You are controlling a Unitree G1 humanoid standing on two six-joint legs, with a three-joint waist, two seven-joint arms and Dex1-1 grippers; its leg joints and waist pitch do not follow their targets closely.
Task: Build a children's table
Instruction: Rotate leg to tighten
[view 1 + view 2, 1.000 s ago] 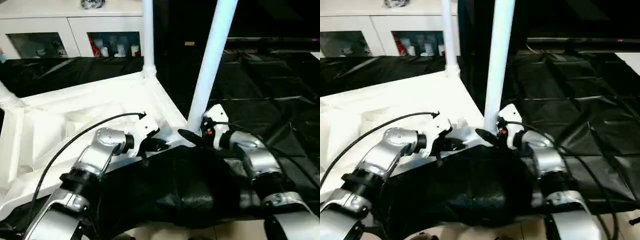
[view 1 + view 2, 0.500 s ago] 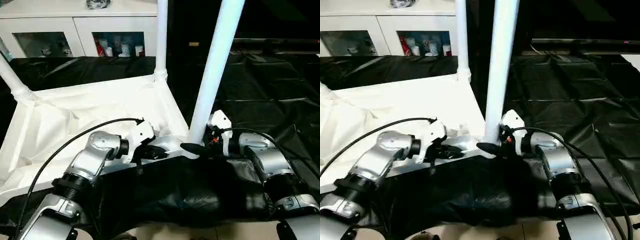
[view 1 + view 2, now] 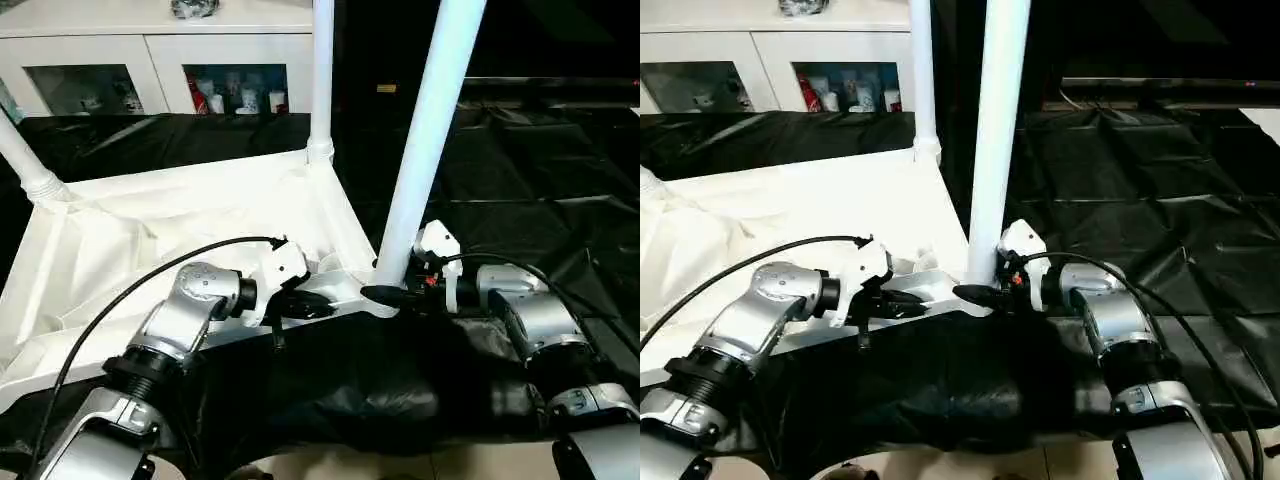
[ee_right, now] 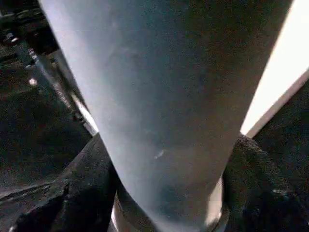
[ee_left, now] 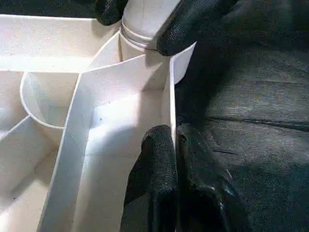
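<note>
The children's table top lies upside down on black cloth, ribbed underside up. Three white tube legs stand in its corner sockets: a near right one, a far right one and a far left one. My right gripper is at the base of the near right leg, one black finger on each side and touching it. My left gripper is shut on the top's thin front rim, just left of that corner socket.
A white cabinet with glass doors stands behind the table top. Black cloth covers the floor to the right and is bunched up in front between my forearms. A black cable loops over my left forearm.
The right gripper's fingers have drawn in around the base of the near right leg. The left gripper keeps its hold on the rim. The camera has shifted since the earliest frame.
</note>
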